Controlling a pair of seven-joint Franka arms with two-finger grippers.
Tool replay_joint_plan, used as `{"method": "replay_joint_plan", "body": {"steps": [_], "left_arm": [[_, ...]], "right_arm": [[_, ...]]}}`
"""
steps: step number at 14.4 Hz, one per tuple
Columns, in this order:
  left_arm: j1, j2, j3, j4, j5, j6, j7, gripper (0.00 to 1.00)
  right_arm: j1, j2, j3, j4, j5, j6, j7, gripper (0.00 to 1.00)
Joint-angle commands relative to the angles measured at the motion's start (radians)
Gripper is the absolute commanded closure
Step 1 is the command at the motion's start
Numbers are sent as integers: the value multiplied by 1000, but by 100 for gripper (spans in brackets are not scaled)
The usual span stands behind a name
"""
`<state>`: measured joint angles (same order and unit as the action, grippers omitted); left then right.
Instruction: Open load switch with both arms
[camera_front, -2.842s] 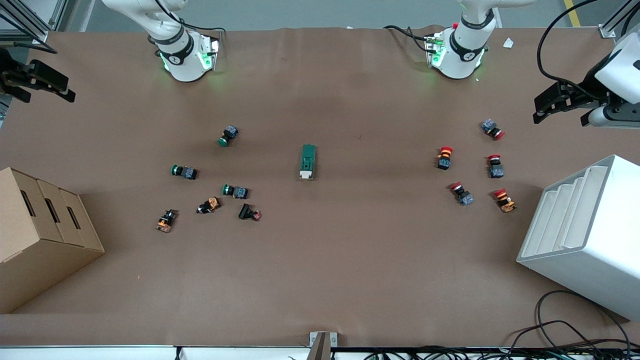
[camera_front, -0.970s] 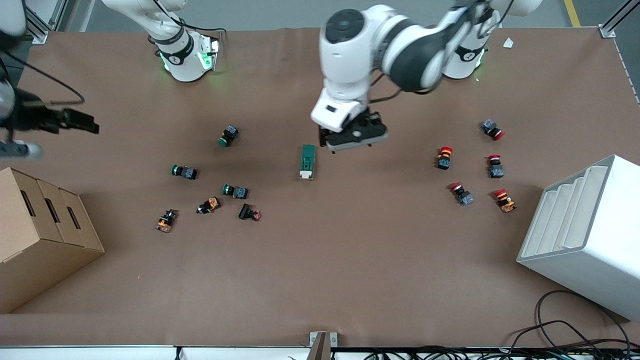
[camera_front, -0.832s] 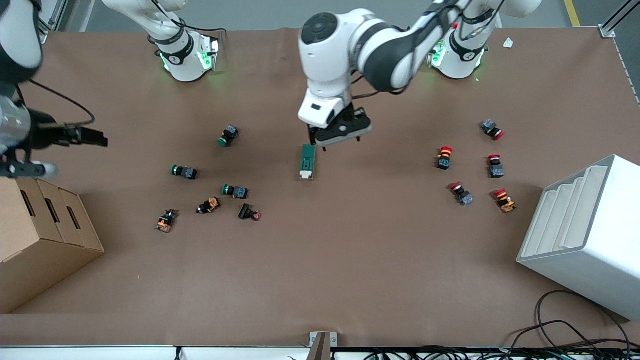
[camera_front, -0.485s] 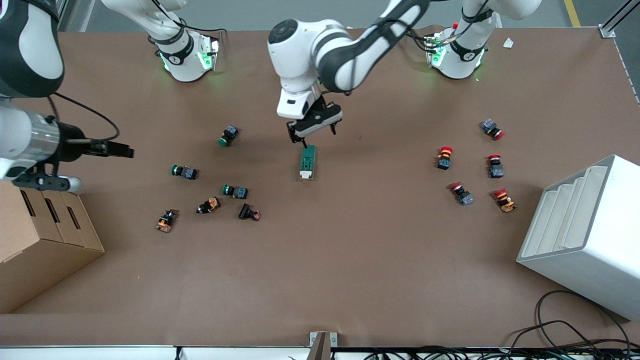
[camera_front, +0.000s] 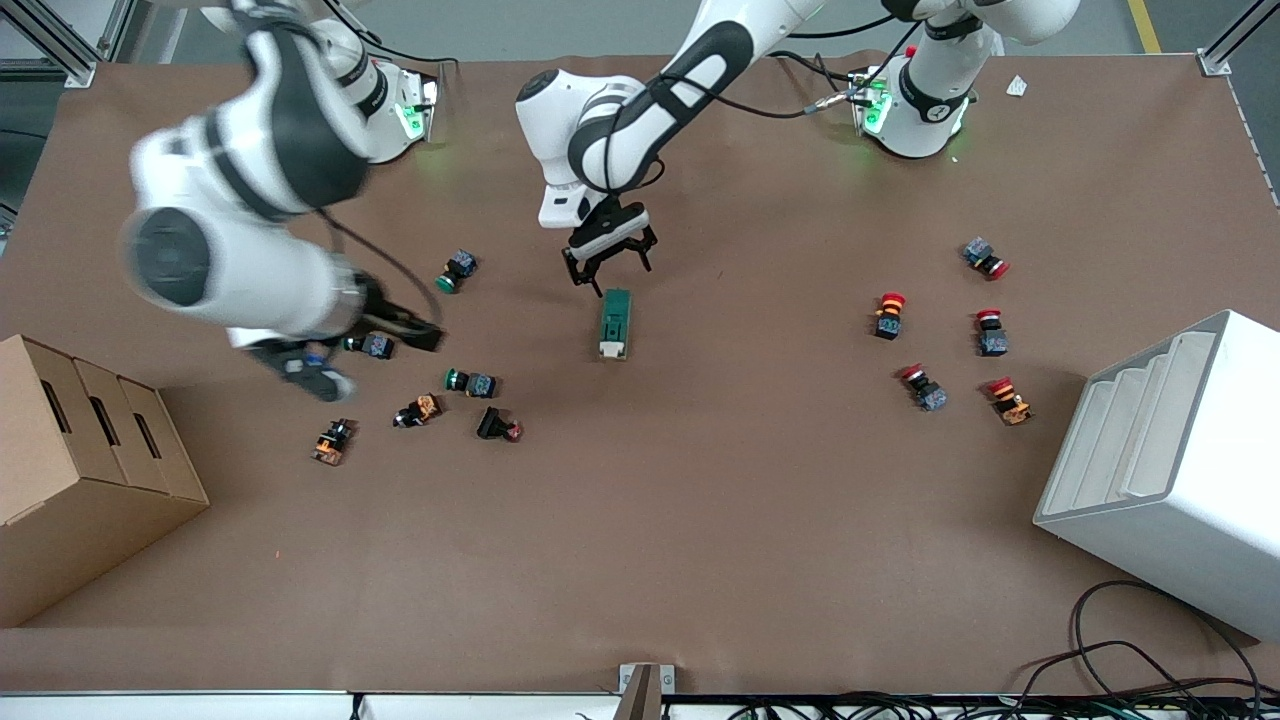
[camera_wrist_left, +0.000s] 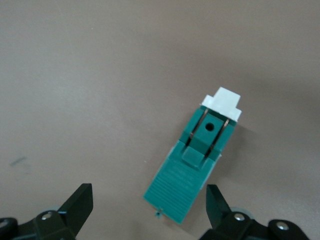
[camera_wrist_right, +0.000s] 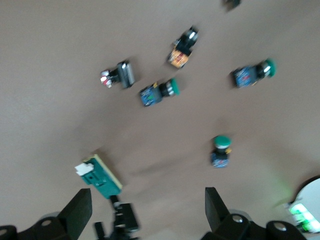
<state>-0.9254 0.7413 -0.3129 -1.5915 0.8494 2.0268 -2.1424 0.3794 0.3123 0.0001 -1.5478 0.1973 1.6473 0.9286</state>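
Note:
The load switch (camera_front: 616, 322), a dark-green block with a white lever tab at its end nearer the front camera, lies flat mid-table. My left gripper (camera_front: 607, 270) hangs open just above the switch's green end, the one away from the tab. In the left wrist view the load switch (camera_wrist_left: 195, 165) lies slanted, its green end between the spread fingertips (camera_wrist_left: 80, 205) of the left gripper (camera_wrist_left: 149, 207). My right gripper (camera_front: 425, 338) is open over the green-capped push buttons, apart from the switch. The right wrist view shows the load switch (camera_wrist_right: 100, 177) past the right gripper (camera_wrist_right: 147, 212).
Green-capped push buttons (camera_front: 470, 381) and orange ones (camera_front: 417, 410) lie toward the right arm's end. Red-capped buttons (camera_front: 889, 314) lie toward the left arm's end. A cardboard box (camera_front: 80, 470) and a white bin (camera_front: 1170, 470) stand at the table's two ends.
The left arm swung in from its end of the table and came down to the switch's green end. The right arm swept in from the table edge to over the green-capped buttons.

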Motion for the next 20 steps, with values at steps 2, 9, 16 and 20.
{"method": "replay_joint_plan", "body": {"steps": [2,9,16,20], "left_arm": [[-46,58,3,-44,253,13,-167,0],[-55,76,5,-114,523,44,-195,5],[-59,79,6,-229,796,30,-415,5],[-70,82,6,-231,807,13,-415,5]], "right_arm": [[102,85,-11,-2,17,109,212,0],[202,266,-11,3,105,267,426,0],[311,384,-11,3,122,414,610,0],[331,406,-12,0,119,414,639,0]]}}
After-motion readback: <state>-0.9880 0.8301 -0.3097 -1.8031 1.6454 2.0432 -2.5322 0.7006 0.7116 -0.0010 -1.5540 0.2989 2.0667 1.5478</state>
